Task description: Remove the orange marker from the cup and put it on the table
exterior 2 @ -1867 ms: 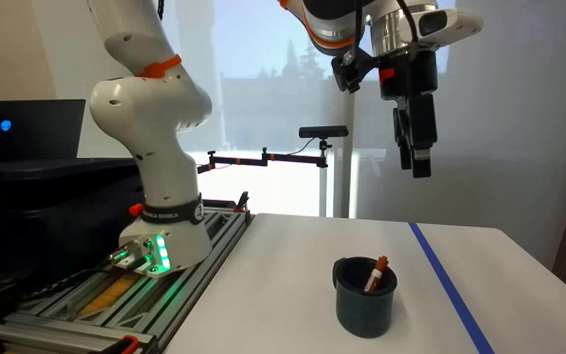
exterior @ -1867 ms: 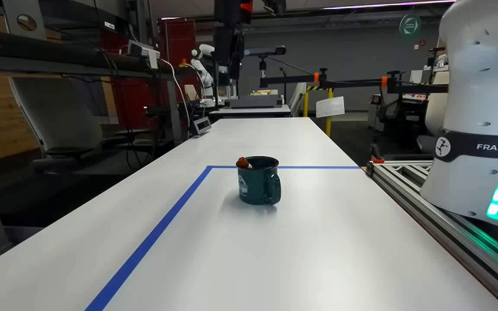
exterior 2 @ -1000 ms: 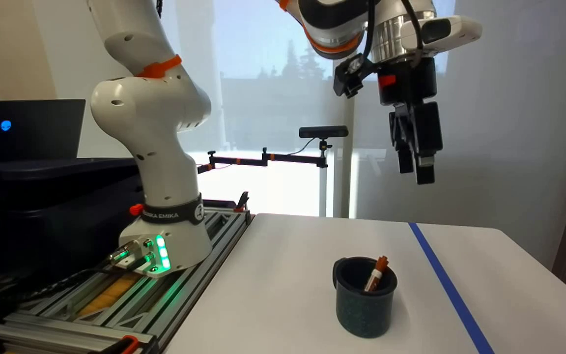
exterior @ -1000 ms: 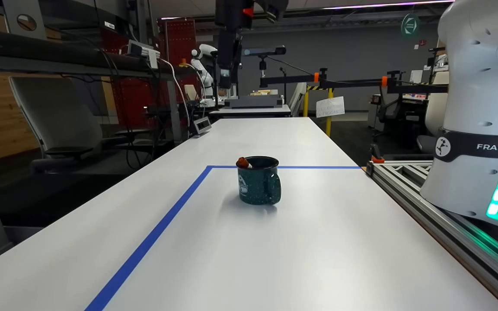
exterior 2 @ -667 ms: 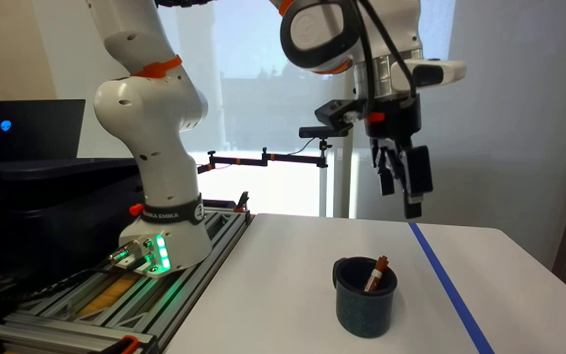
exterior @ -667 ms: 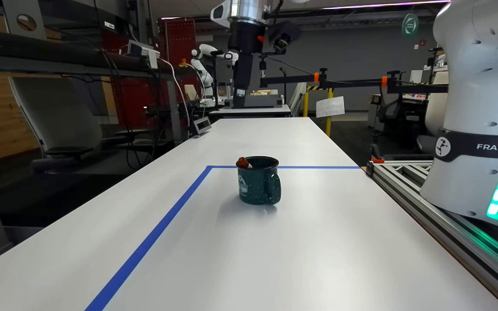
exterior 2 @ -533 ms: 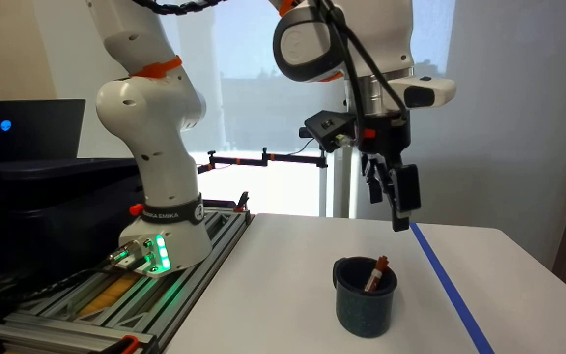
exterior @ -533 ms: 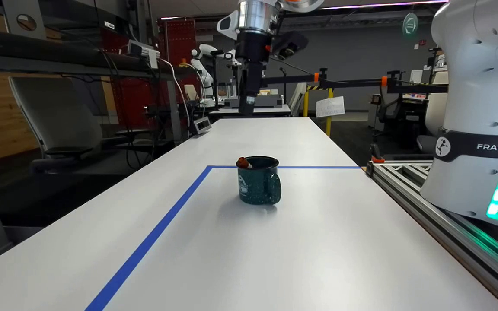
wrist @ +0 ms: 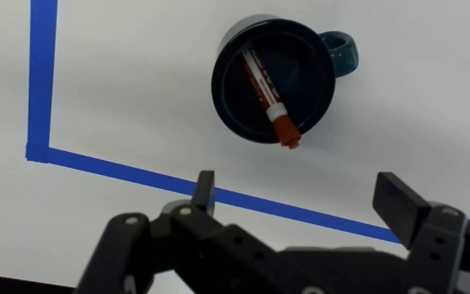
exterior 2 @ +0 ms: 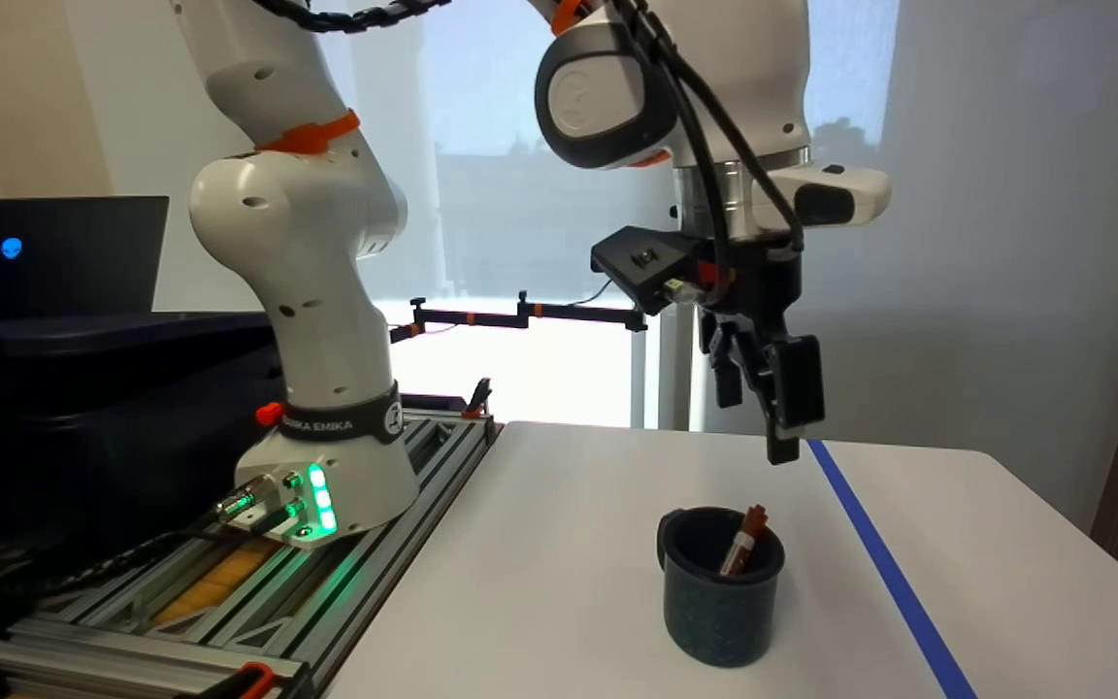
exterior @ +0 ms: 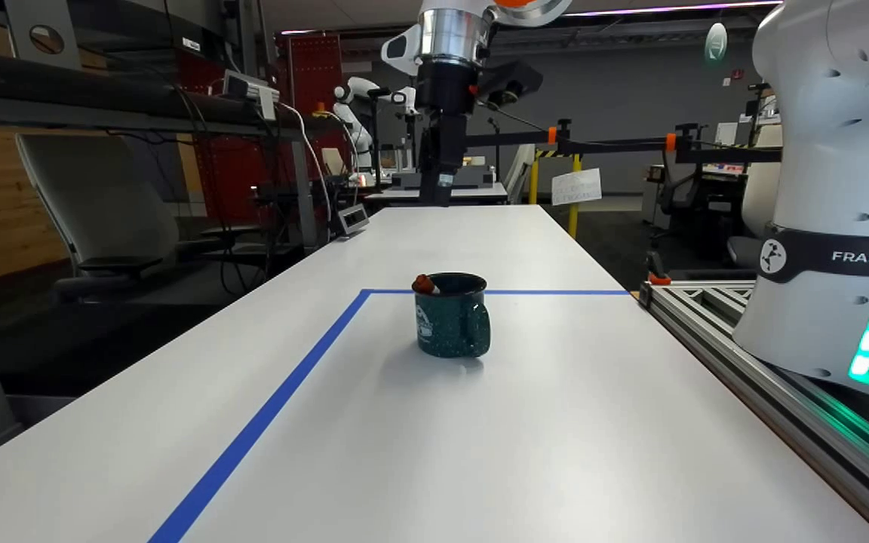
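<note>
The white arm (exterior 2: 292, 206) stands on its base (exterior 2: 375, 493), runs out past the top of both exterior views and ends at the wrist (exterior: 449, 36). There the end effector (wrist: 302, 200) hangs pointing down, its two fingers (wrist: 400, 210) spread wide. In an exterior view the fingertips (exterior: 433, 194) overlap, so their gap is hard to judge.

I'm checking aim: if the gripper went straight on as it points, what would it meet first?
Probably the orange marker: its cap end juts from the cup, roughly below the open gripper in both exterior views, though depth is unclear.
</note>
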Robot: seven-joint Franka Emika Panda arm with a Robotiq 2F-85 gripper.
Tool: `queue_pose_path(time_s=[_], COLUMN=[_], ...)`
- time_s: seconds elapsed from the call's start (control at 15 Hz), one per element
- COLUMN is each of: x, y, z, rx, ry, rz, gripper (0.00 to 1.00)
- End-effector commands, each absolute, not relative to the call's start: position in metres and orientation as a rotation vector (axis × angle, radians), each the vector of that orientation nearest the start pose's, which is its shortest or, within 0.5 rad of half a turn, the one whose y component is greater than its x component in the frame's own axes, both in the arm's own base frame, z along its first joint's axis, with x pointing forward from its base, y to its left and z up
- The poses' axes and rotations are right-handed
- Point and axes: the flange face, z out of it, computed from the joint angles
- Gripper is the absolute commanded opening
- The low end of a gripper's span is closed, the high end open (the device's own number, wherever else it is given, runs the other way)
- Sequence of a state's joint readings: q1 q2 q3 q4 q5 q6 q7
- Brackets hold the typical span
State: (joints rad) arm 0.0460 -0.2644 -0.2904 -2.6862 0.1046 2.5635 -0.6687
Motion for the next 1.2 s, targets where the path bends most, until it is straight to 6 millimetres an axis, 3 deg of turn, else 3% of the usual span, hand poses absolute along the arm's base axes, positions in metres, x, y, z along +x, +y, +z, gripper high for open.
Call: queue_pose_path(time_s=[0.0,0.27,0.33,0.47,0.53,0.73,0.8,1.13], x=[0.389,0.374,0.371,0.373,0.373,0.371,0.371,0.370], y=[-0.104,-0.115,-0.117,-0.123,-0.124,-0.128,-0.129,-0.133], z=[0.315,0.298,0.294,0.294,0.294,0.294,0.294,0.283], rx=[-2.957,-2.888,-2.876,-2.844,-2.830,-2.789,-2.779,-2.741], ry=[-0.695,-0.859,-0.870,-0.858,-0.848,-0.835,-0.834,-0.840], rz=[-0.241,-0.232,-0.247,-0.293,-0.319,-0.392,-0.417,-0.524], gripper=[1.00,0.99,0.81,0.81,0.71,0.64,0.69,0.74])
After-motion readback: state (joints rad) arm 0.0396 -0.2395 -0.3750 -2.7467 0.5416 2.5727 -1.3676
